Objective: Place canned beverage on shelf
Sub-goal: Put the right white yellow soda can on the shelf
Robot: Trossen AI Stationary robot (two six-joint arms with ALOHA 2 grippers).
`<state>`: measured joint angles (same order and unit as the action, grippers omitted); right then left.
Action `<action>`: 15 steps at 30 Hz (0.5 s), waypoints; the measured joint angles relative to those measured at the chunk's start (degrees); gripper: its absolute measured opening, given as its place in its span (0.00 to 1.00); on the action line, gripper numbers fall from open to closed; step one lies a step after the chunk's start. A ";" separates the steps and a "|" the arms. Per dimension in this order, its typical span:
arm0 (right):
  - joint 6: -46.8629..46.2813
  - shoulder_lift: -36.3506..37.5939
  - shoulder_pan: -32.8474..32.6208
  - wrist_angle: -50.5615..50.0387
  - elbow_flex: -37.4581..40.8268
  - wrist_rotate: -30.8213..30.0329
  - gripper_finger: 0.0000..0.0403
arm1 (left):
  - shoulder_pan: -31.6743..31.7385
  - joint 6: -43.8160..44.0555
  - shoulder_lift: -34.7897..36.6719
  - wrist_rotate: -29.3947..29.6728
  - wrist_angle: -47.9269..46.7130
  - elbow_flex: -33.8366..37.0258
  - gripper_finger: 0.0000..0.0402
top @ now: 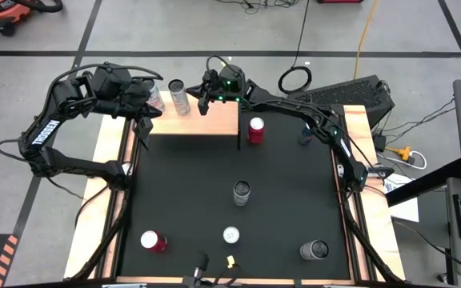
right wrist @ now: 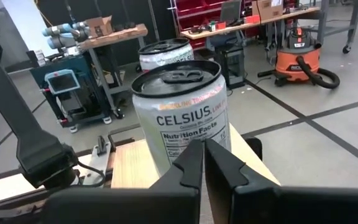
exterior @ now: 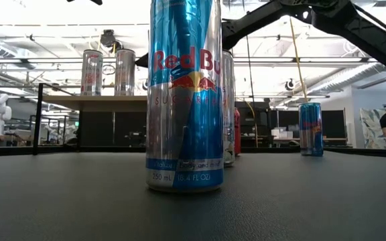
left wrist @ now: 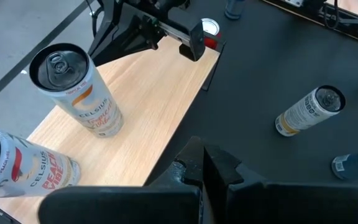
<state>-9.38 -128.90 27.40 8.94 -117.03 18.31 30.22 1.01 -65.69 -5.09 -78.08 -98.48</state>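
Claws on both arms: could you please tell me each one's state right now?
Left claw: closed, holding nothing, above the shelf.
Right claw: closed, empty, facing a Celsius can.

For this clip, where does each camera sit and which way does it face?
High view: overhead, straight down on the black table, shelf and both arms.
Low view: table height, level across past a Red Bull can; one arm overhead.
Left wrist view: on the left arm, looking down at the shelf; shut left end effector in view.
Right wrist view: on the right arm, facing a Celsius can; shut right end effector in view.
Shared: both wrist views show the shelf's two Celsius cans.
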 joint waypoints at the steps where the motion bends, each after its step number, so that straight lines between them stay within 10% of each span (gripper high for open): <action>1: 0.18 0.00 0.00 -0.63 0.00 0.01 0.00 | 0.02 0.01 0.00 0.01 0.00 0.00 0.00; 15: 1.76 0.98 -0.66 -4.52 0.00 0.01 0.00 | 0.00 0.03 0.00 0.49 -0.59 0.00 0.00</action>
<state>-7.62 -127.92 26.74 4.42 -117.03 18.31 30.22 1.04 -65.69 -4.60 -78.67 -98.48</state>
